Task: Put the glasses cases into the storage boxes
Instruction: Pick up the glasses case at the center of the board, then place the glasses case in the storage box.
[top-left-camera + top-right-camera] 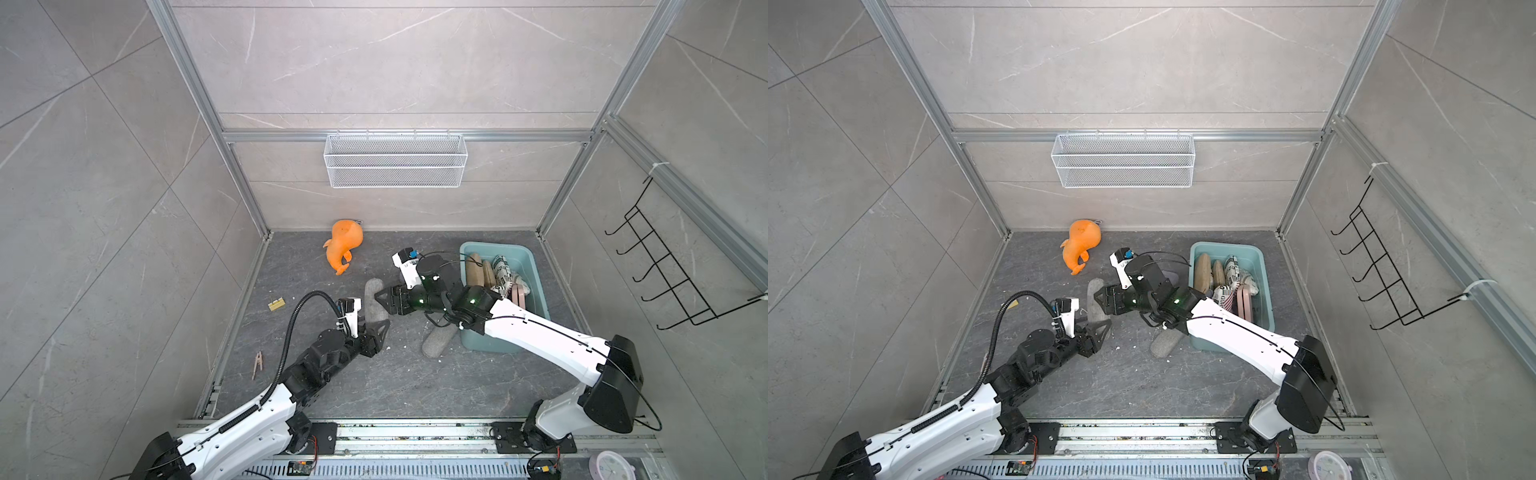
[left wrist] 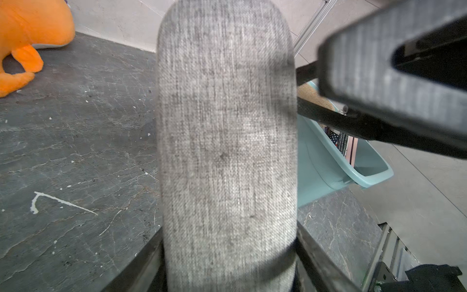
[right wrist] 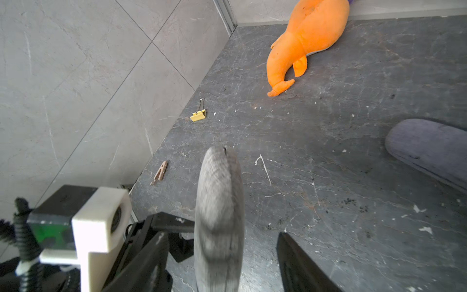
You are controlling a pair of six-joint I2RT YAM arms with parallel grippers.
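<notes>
Left gripper (image 1: 376, 334): clamped on one end of the grey case (image 1: 372, 293).
Right gripper (image 1: 385, 300): jaws apart, either side of the case's free end.
Risk: the left lets go too early, so the case falls.
Teal tub (image 1: 524, 258): behind the right gripper, some cases (image 1: 473, 272) inside.

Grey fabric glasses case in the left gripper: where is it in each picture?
Both top views: grey fabric glasses case mid-floor, left of the teal plastic tub.
Left wrist: fills the middle.
Right wrist: edge-on between the fingers of the right gripper.
Shared landmark: orange plush toy, in all four.
</notes>
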